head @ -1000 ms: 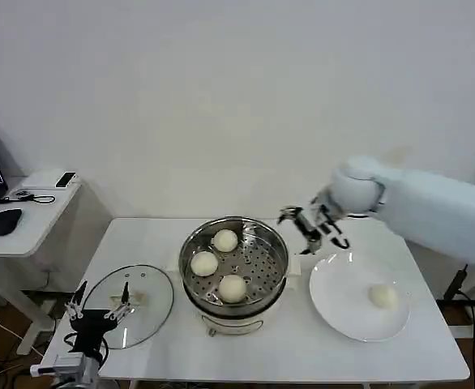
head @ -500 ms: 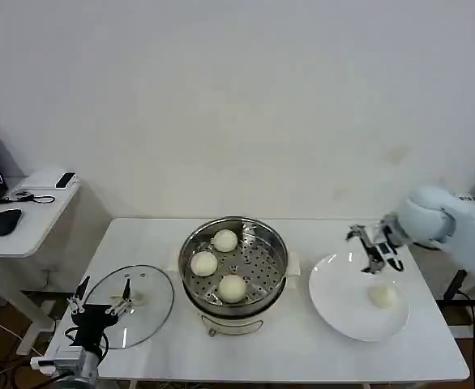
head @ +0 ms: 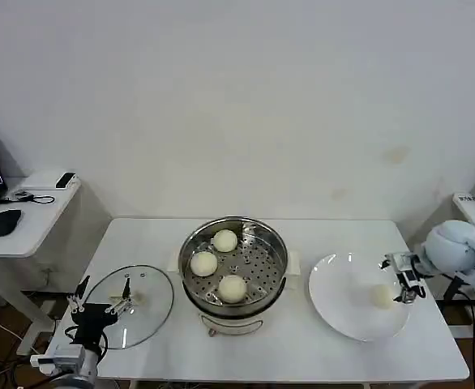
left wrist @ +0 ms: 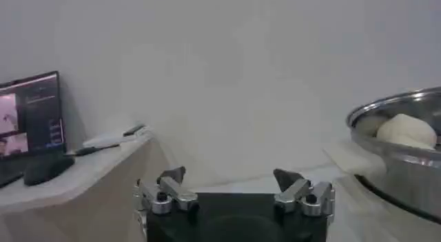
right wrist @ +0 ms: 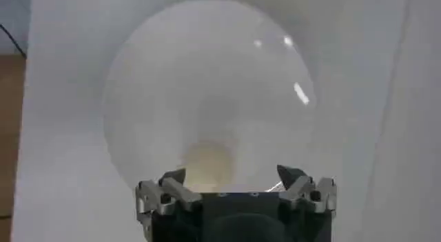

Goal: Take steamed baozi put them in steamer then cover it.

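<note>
With its jaws spread and empty, the right gripper [head: 403, 278] hangs beside the last cream-white round bun [head: 381, 296] on the flat white plate [head: 343, 312]; it should descend centred, pinch gently; the left gripper [head: 100, 306], parted, idles over the clear glass lid [head: 144, 312].

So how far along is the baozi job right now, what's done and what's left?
Three steamed baozi already sit in the steamer. The fourth baozi lies on the white plate, and the open right gripper is beside it, about to grasp. The cover rests on the table left of the steamer, by the open left gripper. Left: move that bun, then cover.
</note>
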{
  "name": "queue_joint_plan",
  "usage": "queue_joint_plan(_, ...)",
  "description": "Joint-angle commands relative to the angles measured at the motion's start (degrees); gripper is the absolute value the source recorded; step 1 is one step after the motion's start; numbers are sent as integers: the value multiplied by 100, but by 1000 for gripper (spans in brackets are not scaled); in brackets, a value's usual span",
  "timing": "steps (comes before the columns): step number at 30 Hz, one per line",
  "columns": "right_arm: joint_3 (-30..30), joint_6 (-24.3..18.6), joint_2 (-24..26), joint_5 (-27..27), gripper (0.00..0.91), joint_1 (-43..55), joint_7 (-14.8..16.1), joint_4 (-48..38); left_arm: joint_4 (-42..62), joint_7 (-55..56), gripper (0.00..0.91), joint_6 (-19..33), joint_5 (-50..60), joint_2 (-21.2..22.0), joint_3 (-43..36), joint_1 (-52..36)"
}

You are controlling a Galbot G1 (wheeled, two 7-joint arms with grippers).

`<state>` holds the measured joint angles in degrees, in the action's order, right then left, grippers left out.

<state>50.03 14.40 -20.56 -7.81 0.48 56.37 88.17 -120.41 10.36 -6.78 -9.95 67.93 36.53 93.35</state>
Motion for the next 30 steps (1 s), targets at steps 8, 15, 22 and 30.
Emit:
queue_joint_plan(8, -831, 1, -680, -215, 907, -1017, -53, -1191, 18, 2, 907, -3, 20, 29, 57, 24)
queue_joint_plan(15, -896, 61, -866, -289, 897, -1164, -74, -1357, -3, 3, 907, 2, 34, 53, 98, 81)
queue_joint_plan(22, -1037, 85, -982, -281, 776, -1266, -205, -1434, 6, -7, 907, 25, 76, 77, 105, 88)
queue_joint_plan(30, -1036, 182, -949, -322, 675, -1299, -131, -1406, 6, -3, 907, 42, 85, 93, 124, 114)
